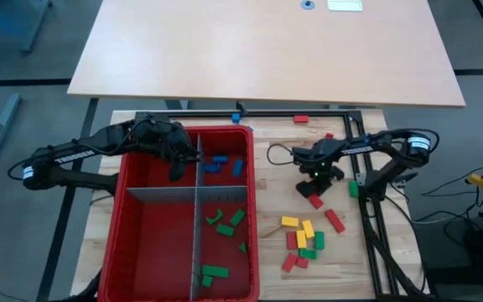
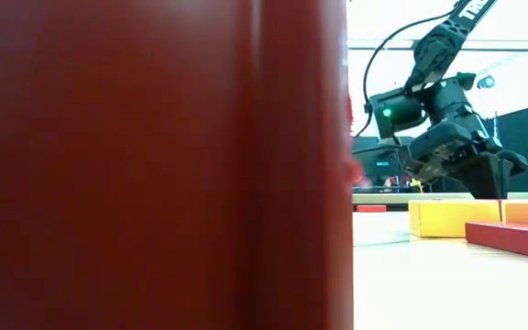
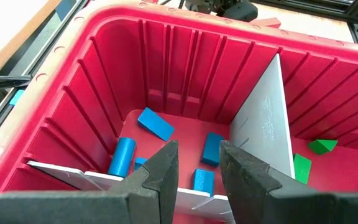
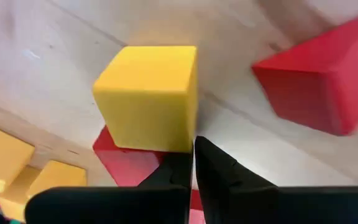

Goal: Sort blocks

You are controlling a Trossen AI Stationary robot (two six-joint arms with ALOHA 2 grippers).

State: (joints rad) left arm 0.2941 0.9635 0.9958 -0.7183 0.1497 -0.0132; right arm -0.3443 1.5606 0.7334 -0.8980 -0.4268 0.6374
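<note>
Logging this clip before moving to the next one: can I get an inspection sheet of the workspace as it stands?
Surface: light wooden table.
Job's things: blue blocks and green blocks in separate compartments of the big red plastic bin; red and yellow blocks loose on the table.
Clutter: nothing seen.
Grippers: left claw open over the blue compartment; right claw shut, empty, by a yellow block.
Cables: black cable at the right arm.
Surroundings: bare tan desk beyond.

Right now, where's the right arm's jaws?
In the high view, the right gripper is low over the wooden table, right of the big red plastic bin, above the loose red and yellow blocks.
</note>
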